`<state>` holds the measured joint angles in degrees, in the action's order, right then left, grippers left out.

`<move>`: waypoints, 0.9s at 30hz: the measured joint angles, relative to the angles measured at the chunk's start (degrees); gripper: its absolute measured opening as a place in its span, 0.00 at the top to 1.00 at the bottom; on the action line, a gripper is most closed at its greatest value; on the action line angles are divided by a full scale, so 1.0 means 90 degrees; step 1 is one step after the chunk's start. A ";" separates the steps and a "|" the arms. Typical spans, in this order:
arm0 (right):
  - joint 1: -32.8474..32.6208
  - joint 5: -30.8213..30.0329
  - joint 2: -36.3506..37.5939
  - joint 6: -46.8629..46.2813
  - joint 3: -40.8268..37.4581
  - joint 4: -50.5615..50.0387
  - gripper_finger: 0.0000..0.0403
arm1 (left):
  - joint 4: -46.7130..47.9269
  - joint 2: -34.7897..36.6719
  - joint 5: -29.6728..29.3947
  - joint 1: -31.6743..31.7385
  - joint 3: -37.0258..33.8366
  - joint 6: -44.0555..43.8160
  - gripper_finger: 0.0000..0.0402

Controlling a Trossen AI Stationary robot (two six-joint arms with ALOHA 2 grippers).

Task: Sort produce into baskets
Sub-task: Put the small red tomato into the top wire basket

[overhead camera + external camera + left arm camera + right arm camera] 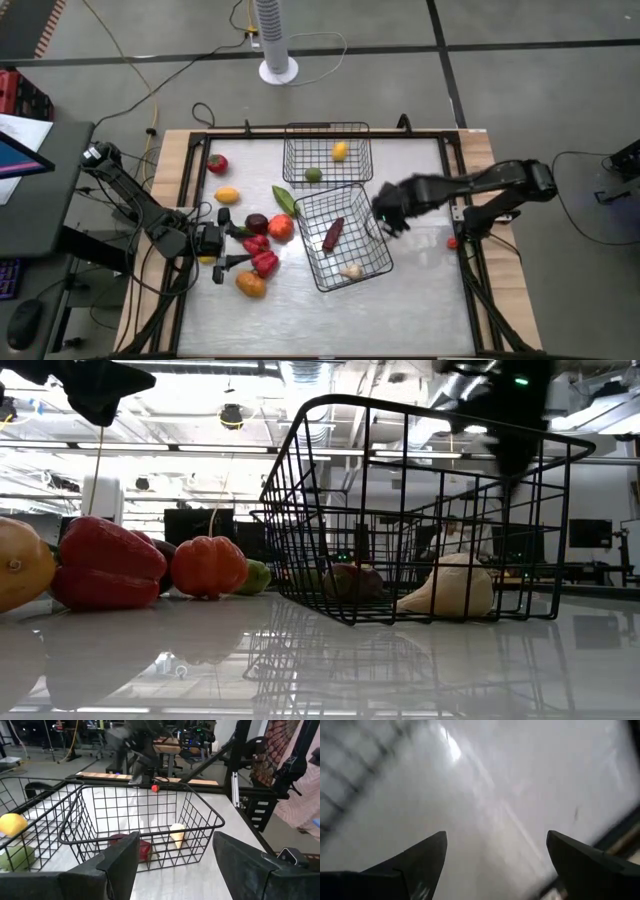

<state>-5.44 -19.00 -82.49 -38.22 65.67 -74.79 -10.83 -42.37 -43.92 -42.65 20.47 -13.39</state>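
Two black wire baskets stand mid-table. The far basket point(326, 150) holds a yellow piece point(339, 151) and a green piece point(313, 174). The near basket point(343, 237) sits turned at an angle and holds a dark maroon piece point(333, 234) and a whitish garlic-like piece point(351, 270). Several red, orange, maroon and green pieces lie on the table left of it, around a red one point(280, 228). My left gripper point(230, 241) is open and empty above this cluster, facing the near basket point(145, 820). My right gripper point(388, 216) is open and empty beside the near basket's right wall, above bare table point(510, 795).
A red piece point(217, 163) and a yellow-orange piece point(227, 195) lie at the far left. A small red thing point(452, 242) sits on the table just inside the right frame. In the low view a red pepper point(105, 565) and an orange-red tomato point(208, 567) stand left of the basket point(430, 510).
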 joint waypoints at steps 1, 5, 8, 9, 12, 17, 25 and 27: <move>-0.0134 0.0161 0.0006 -0.0225 -0.0189 -0.0041 0.09 | 0.0000 0.0000 0.0000 -0.0002 0.0000 -0.0043 0.41; -0.0629 0.1042 -0.0001 -0.0909 -0.0973 0.0031 0.08 | -0.0002 0.0000 0.0000 -0.0002 0.0000 -0.0135 0.41; -0.0848 0.1773 0.0001 -0.1208 -0.1561 0.0040 0.08 | -0.0002 0.0000 0.0000 -0.0002 0.0000 -0.0160 0.41; -0.0891 0.1947 -0.0001 -0.1272 -0.1740 0.0030 0.08 | -0.0002 0.0000 0.0000 -0.0002 0.0000 -0.0163 0.41; -0.0936 0.2364 0.0002 -0.1332 -0.2168 0.0031 0.10 | -0.0002 0.0000 -0.0002 0.0000 0.0000 -0.0166 0.41; -0.0801 0.2750 -0.0023 -0.1223 -0.2285 0.0167 0.15 | -0.0002 0.0000 -0.0002 -0.0002 0.0000 -0.0236 0.41; -0.0468 0.2780 -0.0220 -0.0890 -0.2305 0.0029 0.24 | 0.0002 0.0000 -0.0002 0.0000 0.0000 -0.0216 0.41; -0.0390 0.2778 -0.0382 -0.0673 -0.2305 0.0020 0.24 | 0.0002 0.0000 -0.0001 -0.0001 0.0000 -0.0216 0.41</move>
<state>-8.96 6.00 -85.93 -44.28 44.93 -74.61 -10.81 -42.37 -43.93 -42.66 20.47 -15.33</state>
